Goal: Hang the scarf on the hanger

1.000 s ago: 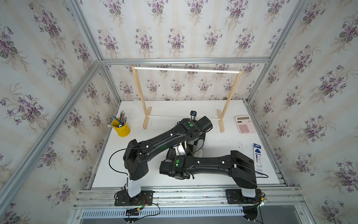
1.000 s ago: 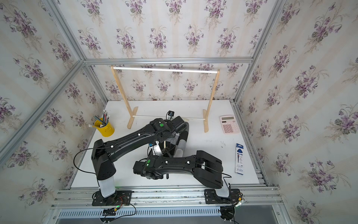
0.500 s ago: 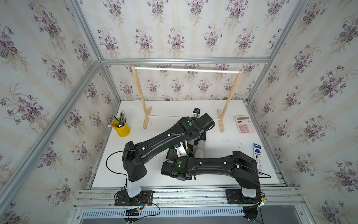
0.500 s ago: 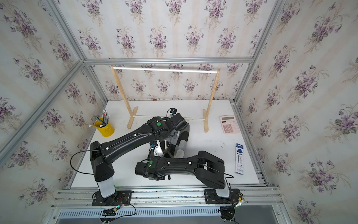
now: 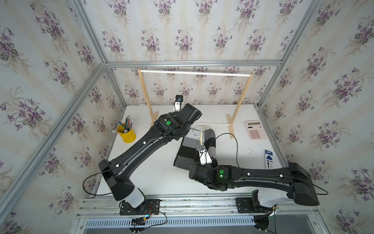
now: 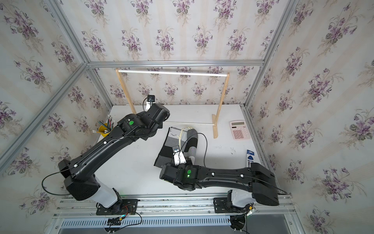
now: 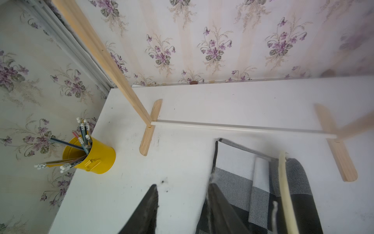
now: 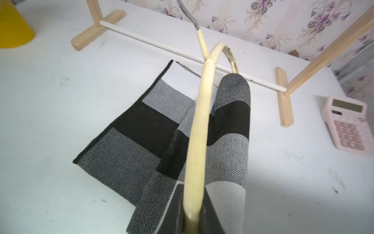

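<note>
1. Scarf [image 8: 141, 125] is looped over the hanger [image 8: 199, 121], one end flat on the table [image 8: 60, 81].
2. I see the right gripper [image 8: 192, 212] clamped on the hanger's arm.
3. Left gripper [image 7: 183, 188]: jaws apart, empty.

In both top views the left pincer [image 7: 182, 210] is hidden beneath its own wrist; its wrist view shows only two dark fingertips [image 7: 147, 208], blurred and cut off at the frame edge, and one post of the rack [image 7: 356, 124] smeared. The right pincer [image 8: 193, 214] is likewise cropped in its wrist view and buried under its arm from above. The scarf [image 8: 228, 113] covers the lower bar of the hanger [image 8: 197, 129], and the hook [image 8: 187, 12] runs out of frame.
</note>
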`<state>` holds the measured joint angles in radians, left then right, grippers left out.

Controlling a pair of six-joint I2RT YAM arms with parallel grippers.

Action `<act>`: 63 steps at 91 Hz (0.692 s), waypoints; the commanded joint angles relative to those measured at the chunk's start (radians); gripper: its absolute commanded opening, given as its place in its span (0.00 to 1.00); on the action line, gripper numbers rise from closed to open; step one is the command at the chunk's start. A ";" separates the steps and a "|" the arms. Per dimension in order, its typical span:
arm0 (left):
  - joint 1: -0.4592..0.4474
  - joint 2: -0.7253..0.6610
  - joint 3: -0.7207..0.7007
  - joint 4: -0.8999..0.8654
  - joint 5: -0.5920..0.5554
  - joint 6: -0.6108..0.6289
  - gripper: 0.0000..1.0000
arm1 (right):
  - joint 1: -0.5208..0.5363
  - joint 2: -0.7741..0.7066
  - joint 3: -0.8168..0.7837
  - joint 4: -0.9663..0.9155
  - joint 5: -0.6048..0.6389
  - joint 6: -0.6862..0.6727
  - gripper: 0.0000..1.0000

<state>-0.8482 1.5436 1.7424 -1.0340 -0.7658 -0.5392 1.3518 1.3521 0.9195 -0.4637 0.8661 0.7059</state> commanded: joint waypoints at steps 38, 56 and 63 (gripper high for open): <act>0.015 -0.298 -0.572 0.329 0.356 -0.104 0.42 | -0.120 -0.285 -0.109 0.324 -0.202 -0.200 0.00; 0.016 -0.373 -0.752 0.559 0.442 -0.127 0.42 | -0.189 -0.342 -0.098 0.382 -0.259 -0.249 0.00; 0.018 -0.394 -0.820 0.644 0.485 -0.143 0.42 | -0.217 -0.347 -0.095 0.404 -0.283 -0.254 0.00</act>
<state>-0.8330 1.1732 0.9890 -0.5858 -0.3721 -0.6552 1.1622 1.0172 0.8108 -0.1776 0.6044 0.4973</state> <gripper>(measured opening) 0.416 0.139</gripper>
